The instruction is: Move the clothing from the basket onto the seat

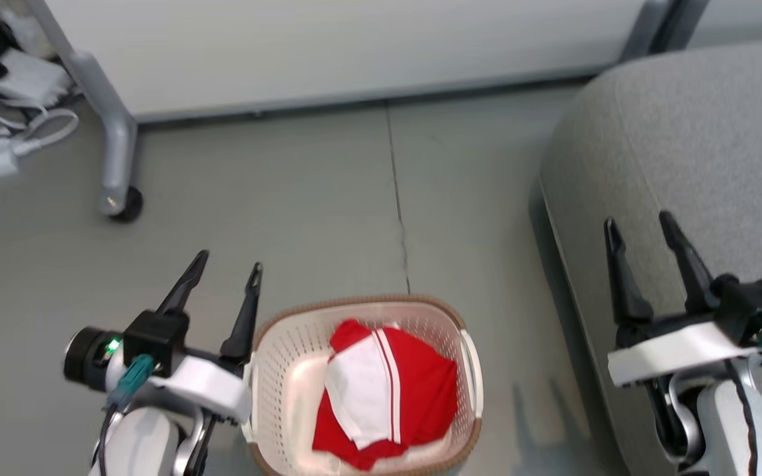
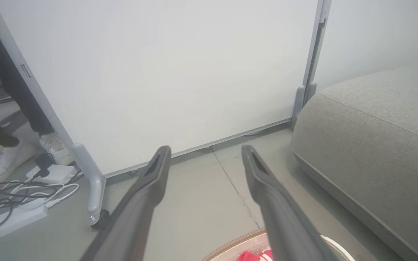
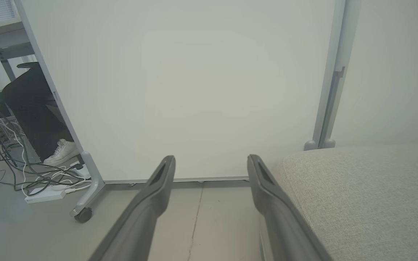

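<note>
The cream basket [image 1: 274,360] with a brown rim sits on the floor at the bottom centre of the head view. Red clothing [image 1: 414,390] with a white panel and thin white stripes lies bunched inside it. My left gripper [image 1: 230,263] hovers open just left of the basket's rim, nothing between its fingers. The grey seat [image 1: 685,145] fills the right side; my right gripper [image 1: 639,223] stands open above its near edge. In the left wrist view the open left gripper [image 2: 205,151] points nearly level towards the white panel, with the basket rim [image 2: 230,243] and a scrap of red clothing [image 2: 254,256] at the bottom.
A white partition panel [image 1: 328,46] on grey castor legs [image 1: 113,158] stands behind the basket. Cables and a power strip [image 2: 16,215] lie on the floor at far left, beside a person's white shoes [image 2: 54,146]. Grey floor [image 1: 328,218] lies between basket and panel.
</note>
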You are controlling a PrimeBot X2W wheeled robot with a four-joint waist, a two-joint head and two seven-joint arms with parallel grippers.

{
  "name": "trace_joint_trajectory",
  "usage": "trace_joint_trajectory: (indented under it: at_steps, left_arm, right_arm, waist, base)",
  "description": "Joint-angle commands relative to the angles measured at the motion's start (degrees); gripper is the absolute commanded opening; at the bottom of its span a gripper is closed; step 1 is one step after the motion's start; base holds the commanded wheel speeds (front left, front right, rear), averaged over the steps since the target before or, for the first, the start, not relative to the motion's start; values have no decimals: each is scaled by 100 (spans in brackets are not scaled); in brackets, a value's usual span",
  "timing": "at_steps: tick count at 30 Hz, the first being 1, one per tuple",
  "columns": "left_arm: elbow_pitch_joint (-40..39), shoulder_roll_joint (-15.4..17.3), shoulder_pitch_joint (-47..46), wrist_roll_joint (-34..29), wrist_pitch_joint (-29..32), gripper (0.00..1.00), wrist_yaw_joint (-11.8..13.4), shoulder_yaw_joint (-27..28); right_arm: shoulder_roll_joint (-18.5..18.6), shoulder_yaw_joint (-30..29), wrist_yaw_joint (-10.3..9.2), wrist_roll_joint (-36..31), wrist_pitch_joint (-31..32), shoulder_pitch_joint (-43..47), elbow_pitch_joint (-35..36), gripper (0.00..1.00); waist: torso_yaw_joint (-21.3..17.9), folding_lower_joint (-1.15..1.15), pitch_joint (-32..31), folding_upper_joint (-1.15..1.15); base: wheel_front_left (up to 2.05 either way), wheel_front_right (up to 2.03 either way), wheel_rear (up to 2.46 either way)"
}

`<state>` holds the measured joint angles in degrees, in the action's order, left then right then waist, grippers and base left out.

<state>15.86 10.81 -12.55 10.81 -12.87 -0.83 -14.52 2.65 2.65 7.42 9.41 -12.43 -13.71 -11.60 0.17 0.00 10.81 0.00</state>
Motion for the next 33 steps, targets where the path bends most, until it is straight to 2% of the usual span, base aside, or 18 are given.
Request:
trace_joint_trajectory:
  at_steps: [1,8,16,19,28,33]
  left_arm:
    - [64,-4,-168,-6,-1,100,-45,-17]
    - [860,-176,-916,-136,72,100,-383,-500]
    - [1940,-298,-1631,-291,137,100,-586,-1109]
    - [2757,-310,-2072,-271,358,100,-622,-1291]
    - [4158,-307,-2918,-252,844,100,-663,-1598]
    - [4623,-293,-3225,-162,956,100,-672,-1704]
  right_arm:
    - [43,14,13,-7,-32,-105,68,100]
    - [38,89,13,45,-109,-553,523,100]
    - [34,224,13,180,-218,-831,1018,100]
    - [34,295,13,277,-263,-882,1310,100]
    - [32,410,13,497,-290,-854,1741,100]
    - [31,412,13,604,-290,-779,1941,100]
  waist:
    - [-239,0,558,0]
    - [-602,0,1666,0]
    - [-1036,0,2729,0]
    - [-1283,0,3263,0]
    - [-1690,0,3928,0]
    - [-1825,0,4142,0]
  base:
    - [0,0,0]
    - [0,0,0]
    - [0,0,0]
    - [0,0,0]
    - [0,0,0]
    - [0,0,0]
